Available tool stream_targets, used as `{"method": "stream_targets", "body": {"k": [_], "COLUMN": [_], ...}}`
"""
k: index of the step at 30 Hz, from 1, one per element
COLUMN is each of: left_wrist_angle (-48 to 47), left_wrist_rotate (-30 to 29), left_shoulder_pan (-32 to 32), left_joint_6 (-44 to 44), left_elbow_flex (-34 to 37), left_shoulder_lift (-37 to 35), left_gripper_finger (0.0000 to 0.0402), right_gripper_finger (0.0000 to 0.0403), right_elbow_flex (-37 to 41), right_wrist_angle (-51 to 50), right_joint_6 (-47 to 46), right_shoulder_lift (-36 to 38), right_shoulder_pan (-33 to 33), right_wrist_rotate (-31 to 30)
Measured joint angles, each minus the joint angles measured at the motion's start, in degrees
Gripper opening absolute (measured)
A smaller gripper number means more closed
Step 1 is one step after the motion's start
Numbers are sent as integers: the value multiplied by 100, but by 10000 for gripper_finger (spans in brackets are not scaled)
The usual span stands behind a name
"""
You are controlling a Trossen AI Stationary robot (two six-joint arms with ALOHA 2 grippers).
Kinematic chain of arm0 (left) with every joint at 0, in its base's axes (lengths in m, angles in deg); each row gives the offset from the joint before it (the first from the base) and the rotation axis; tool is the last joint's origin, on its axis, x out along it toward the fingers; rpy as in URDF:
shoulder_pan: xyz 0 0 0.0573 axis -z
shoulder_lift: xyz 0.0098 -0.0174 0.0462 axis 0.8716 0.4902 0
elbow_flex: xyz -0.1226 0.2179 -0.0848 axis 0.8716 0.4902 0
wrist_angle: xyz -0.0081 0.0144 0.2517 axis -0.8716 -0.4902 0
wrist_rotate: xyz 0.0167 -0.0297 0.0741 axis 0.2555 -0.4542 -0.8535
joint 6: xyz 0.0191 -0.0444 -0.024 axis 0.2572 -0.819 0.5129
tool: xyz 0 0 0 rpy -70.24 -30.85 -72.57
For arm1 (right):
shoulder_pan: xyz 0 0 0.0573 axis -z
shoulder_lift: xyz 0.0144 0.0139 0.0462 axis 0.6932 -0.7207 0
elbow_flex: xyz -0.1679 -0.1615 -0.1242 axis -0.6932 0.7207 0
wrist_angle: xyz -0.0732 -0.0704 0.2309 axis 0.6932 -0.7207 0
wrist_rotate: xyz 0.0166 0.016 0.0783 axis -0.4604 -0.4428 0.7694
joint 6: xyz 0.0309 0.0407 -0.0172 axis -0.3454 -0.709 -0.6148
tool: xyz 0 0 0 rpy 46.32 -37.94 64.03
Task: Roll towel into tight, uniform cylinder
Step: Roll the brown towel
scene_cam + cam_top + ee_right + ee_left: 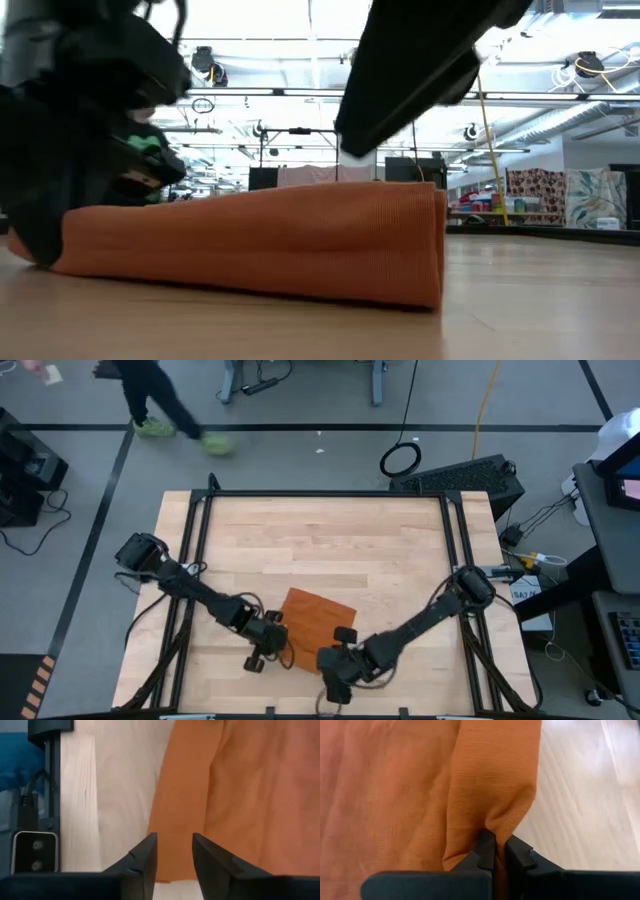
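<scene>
Rust-orange towel [318, 622], loosely folded, near edge of the wooden bench [330, 535]. Left pincer [495, 851] pinches its left fold; right pincer [174, 851] stands parted over the right edge. One-sided tension would likely skew the roll.

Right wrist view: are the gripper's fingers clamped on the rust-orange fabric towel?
No: the right gripper stands open, the towel lying beyond its fingertips.
</scene>
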Motion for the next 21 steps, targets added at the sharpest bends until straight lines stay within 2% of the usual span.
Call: {"method": "stream_targets", "body": {"k": [4, 10, 16, 21], "left_wrist_angle": [-8, -93, -94, -95], "left_wrist_rotate": [659, 1604, 2320, 2431], "left_shoulder_pan": [-416, -873, -1131, -1270], "left_joint_6": [-22, -278, -358, -601], "left_elbow_flex": [0, 4, 4, 4], "left_shoulder_lift": [6, 11, 9, 9], "left_gripper_finger": [15, 14, 13, 13], "right_gripper_finger": [132, 172, 206, 195], "right_elbow_flex": [0, 0, 0, 0], "right_wrist_angle": [50, 346, 682, 687], "right_joint_6": [-6, -34, -120, -345], "right_shoulder_lift": [-39, -364, -768, -945], "right_shoulder_pan": [-462, -982, -1001, -886], "right_wrist_rotate": [-1140, -2307, -2863, -3363]}}
